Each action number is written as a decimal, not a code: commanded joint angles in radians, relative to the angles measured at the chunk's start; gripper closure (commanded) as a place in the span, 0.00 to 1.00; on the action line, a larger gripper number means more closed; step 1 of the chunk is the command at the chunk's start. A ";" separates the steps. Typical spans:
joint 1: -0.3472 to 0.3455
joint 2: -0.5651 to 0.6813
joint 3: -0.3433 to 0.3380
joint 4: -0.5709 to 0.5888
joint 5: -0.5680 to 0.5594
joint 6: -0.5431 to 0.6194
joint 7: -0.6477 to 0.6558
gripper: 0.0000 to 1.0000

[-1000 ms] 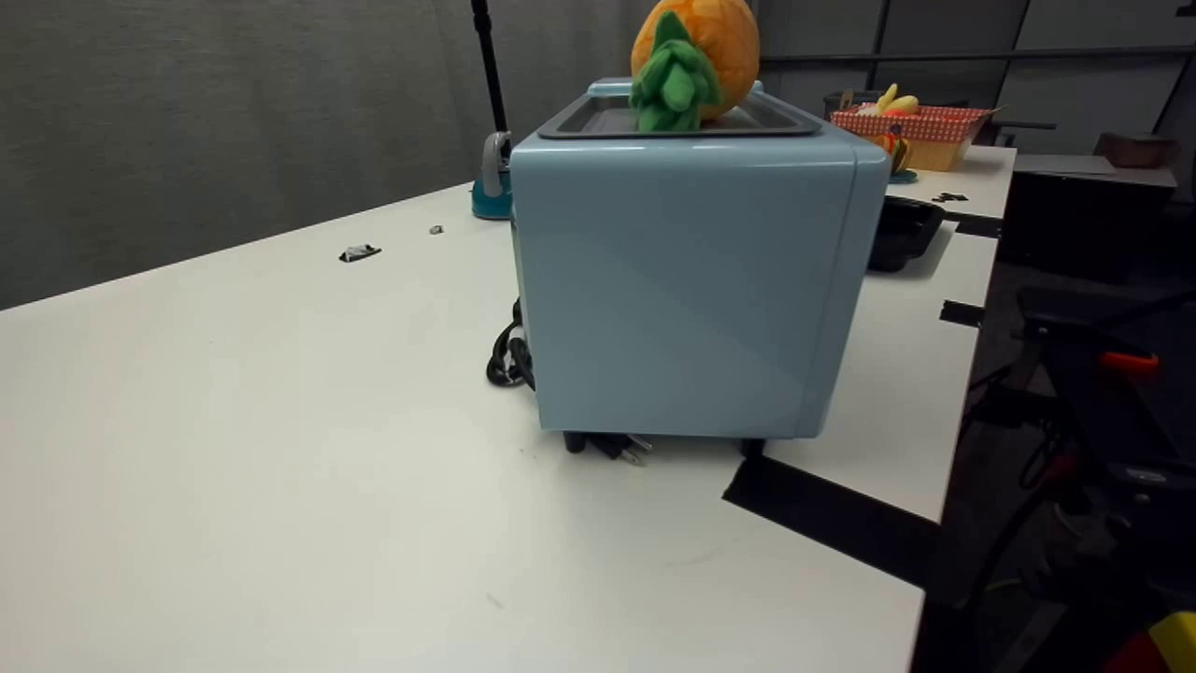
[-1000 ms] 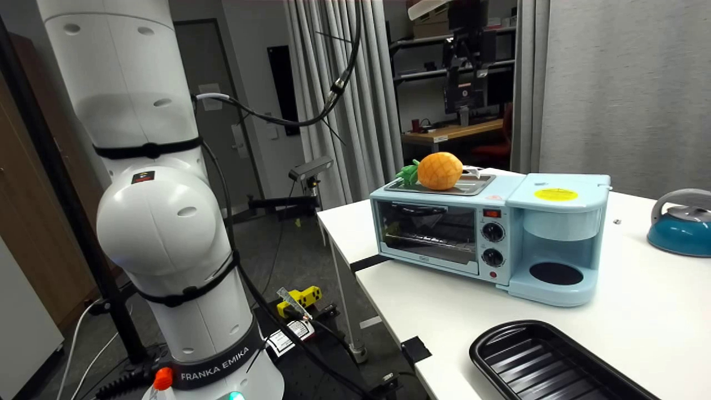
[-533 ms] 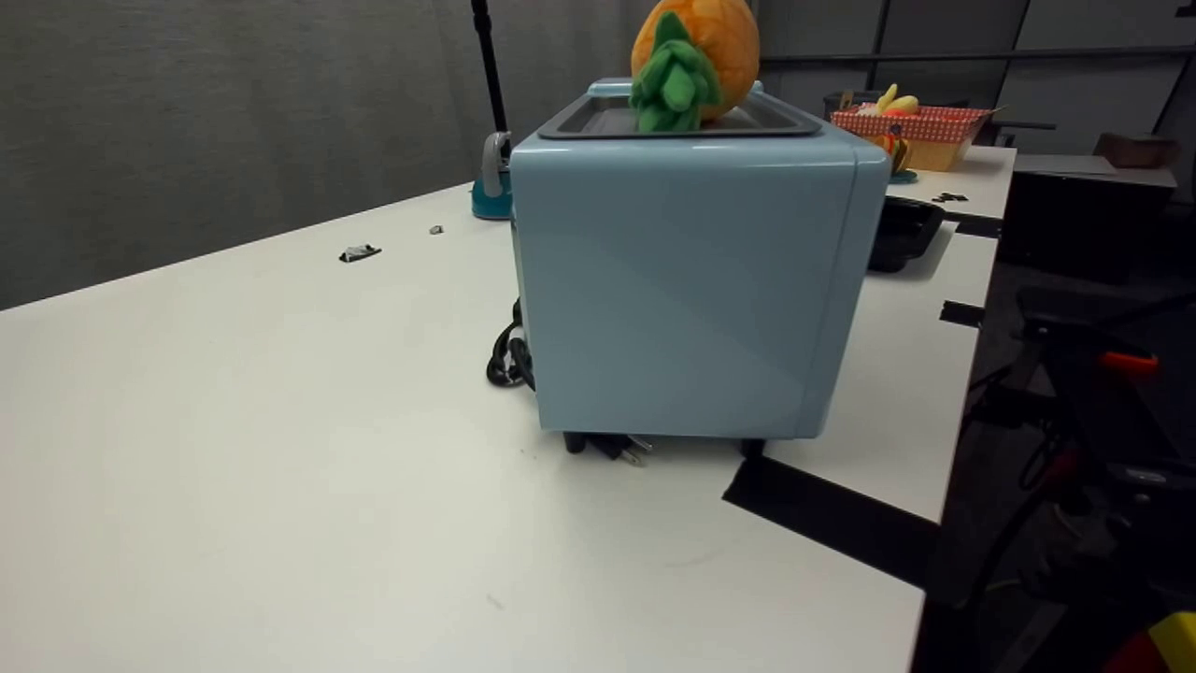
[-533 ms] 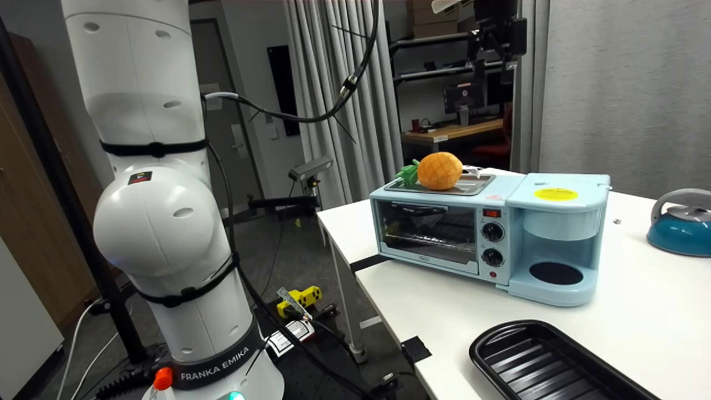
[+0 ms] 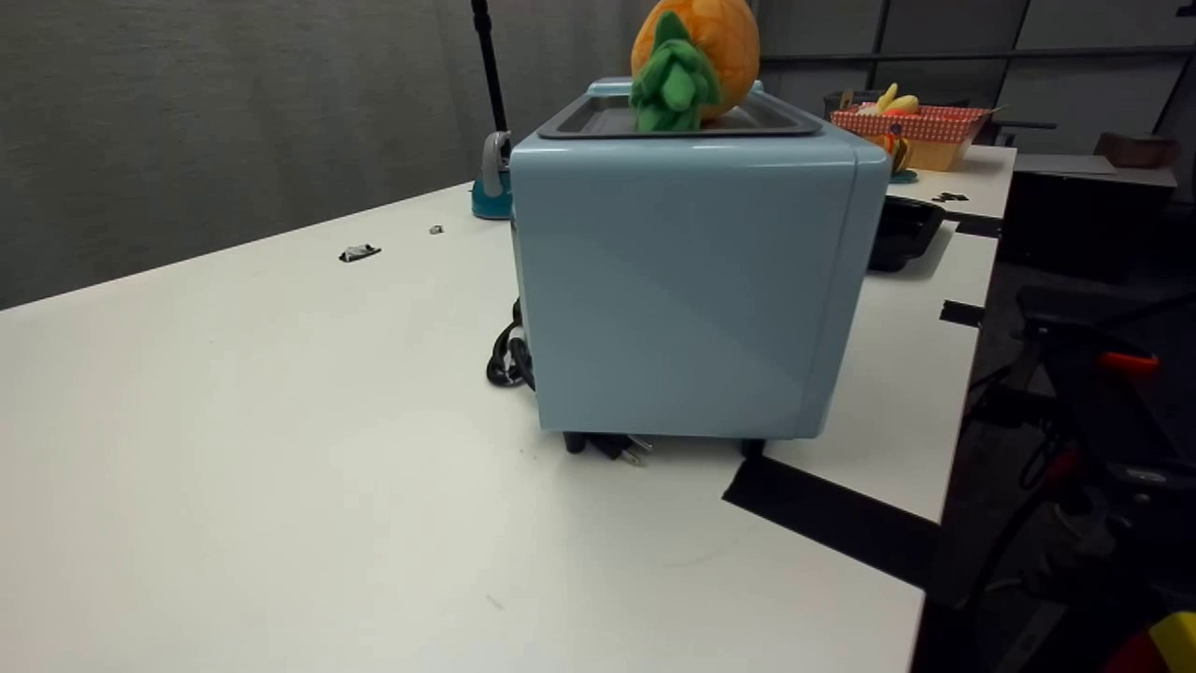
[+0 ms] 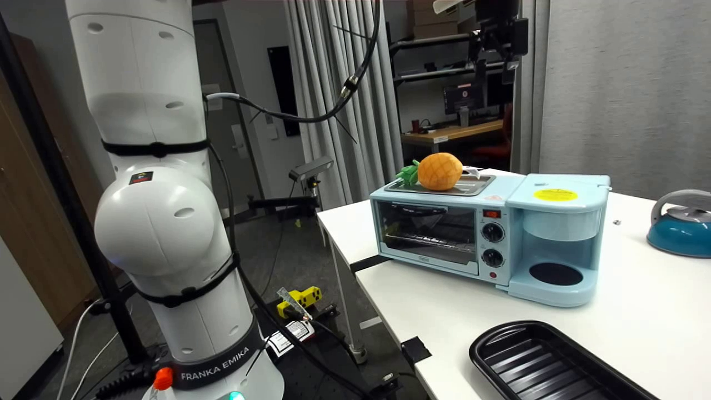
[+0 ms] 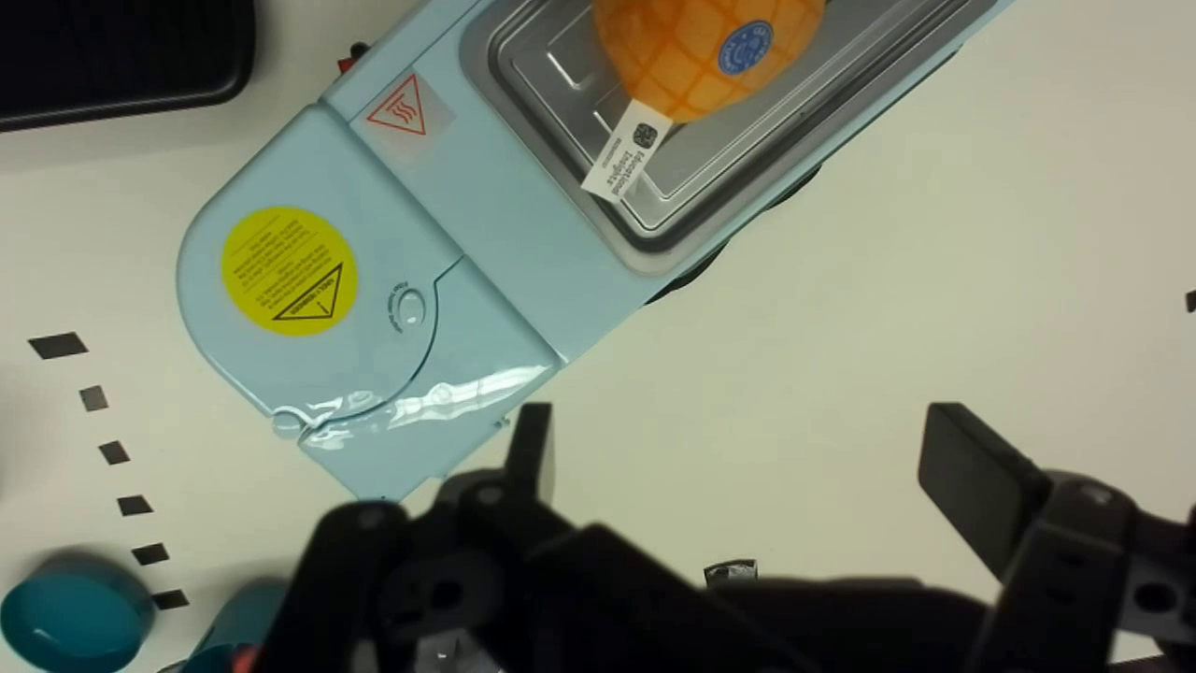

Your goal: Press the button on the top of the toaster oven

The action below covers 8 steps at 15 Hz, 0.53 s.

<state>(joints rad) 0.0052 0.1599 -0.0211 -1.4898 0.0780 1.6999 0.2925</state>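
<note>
The pale blue toaster oven stands on the white table; its plain side shows in an exterior view. In the wrist view, its top runs from upper right to lower left. A small round button sits on the top of the rounded end section, beside a yellow warning sticker. My gripper is open and empty. It is high above the table in an exterior view. In the wrist view, its left fingertip appears just beside the oven's back corner and the button lies up and left of the jaws.
A plush pineapple lies on the metal tray on top of the oven. A black ribbed pan is in front of the oven. A teal kettle stands at the side. A black cord lies behind the oven.
In an exterior view, my gripper has moved up and to the right over the last second, and the arm links have shifted right. It has barely moved in the last half second. The oven stays put.
</note>
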 commanded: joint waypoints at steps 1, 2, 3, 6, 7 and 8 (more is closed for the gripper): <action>0.000 0.000 -0.001 -0.011 -0.006 0.008 0.009 0.00; 0.000 0.003 -0.003 -0.017 -0.012 0.013 0.012 0.00; -0.003 0.008 -0.006 -0.021 -0.019 0.019 0.015 0.00; -0.014 0.032 -0.028 -0.020 -0.047 0.054 0.019 0.00; -0.017 0.038 -0.036 -0.023 -0.059 0.066 0.019 0.00; -0.023 0.045 -0.046 -0.027 -0.069 0.089 0.021 0.00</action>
<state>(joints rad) -0.0006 0.1876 -0.0507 -1.5136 0.0439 1.7382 0.3012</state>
